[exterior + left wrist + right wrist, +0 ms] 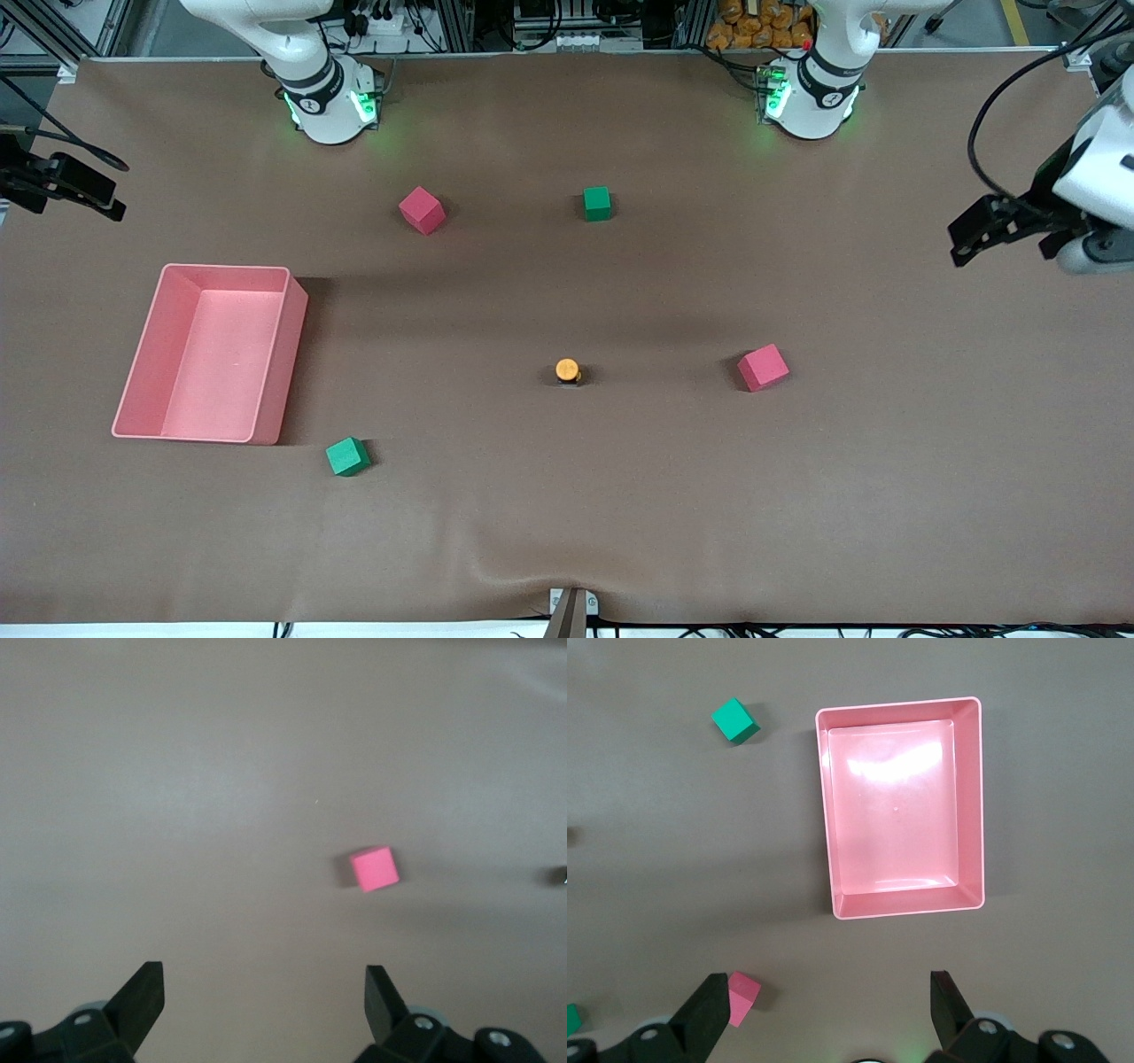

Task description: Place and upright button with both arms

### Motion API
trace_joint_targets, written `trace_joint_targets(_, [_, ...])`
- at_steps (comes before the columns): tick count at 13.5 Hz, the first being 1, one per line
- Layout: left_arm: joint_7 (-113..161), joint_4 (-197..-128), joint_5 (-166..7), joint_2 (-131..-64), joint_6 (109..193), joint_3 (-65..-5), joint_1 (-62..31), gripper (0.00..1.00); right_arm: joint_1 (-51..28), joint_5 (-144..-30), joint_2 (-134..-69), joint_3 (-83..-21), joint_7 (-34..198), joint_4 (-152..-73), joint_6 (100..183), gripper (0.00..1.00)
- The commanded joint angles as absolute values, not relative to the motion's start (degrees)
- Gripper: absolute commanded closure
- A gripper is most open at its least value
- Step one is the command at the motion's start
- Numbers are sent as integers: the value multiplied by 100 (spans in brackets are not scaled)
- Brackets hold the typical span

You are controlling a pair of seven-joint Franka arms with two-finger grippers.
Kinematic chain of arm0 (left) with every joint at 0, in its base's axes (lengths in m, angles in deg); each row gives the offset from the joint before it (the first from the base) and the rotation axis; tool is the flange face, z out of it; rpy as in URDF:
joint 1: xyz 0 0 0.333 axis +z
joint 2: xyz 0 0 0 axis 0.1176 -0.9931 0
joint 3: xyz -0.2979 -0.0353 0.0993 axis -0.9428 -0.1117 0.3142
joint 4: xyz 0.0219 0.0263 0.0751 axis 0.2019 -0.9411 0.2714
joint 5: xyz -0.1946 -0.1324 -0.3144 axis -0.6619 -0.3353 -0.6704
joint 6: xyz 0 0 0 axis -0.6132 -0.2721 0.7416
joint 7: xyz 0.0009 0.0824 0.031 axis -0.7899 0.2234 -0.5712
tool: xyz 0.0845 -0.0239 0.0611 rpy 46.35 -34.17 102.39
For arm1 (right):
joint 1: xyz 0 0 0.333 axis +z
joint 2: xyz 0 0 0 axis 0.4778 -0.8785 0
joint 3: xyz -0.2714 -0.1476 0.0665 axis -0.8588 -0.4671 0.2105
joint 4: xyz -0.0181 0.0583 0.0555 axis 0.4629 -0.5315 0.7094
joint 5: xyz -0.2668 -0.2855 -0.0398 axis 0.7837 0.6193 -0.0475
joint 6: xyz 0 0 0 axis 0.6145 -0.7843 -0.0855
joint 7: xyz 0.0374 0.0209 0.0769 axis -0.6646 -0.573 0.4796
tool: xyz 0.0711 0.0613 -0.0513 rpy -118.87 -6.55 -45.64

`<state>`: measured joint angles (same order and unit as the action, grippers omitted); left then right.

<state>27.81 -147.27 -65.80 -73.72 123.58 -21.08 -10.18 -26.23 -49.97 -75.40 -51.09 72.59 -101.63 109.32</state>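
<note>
No words, labels or numbers can be read here; the marks on the robot bases [328, 102] are too small.

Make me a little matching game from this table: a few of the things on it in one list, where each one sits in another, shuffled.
Things:
1. button
2. pink tray
3. left gripper
4. green cube near the robot bases

Places:
A. toward the right arm's end of the table
B. up in the air over the left arm's end of the table, fingers open
C. mid-table, orange cap up
D. across a stretch of bare table from a pink cube

Pairs: 1-C, 2-A, 3-B, 4-D
</note>
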Motion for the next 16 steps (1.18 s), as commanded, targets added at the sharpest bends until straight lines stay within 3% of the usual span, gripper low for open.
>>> trace_joint_targets(1, [2465,-15197,-6674,-6984,12373,-2180,-852,0,-2722,-4998,-7539,-5056,7281,-10096,10866,0])
trace_joint_targets(16, [2016,-15206,-7105,-6844,12013,-1995,-842,0,-2714,-5007,-7539,-5048,7272,-10096,10875,0])
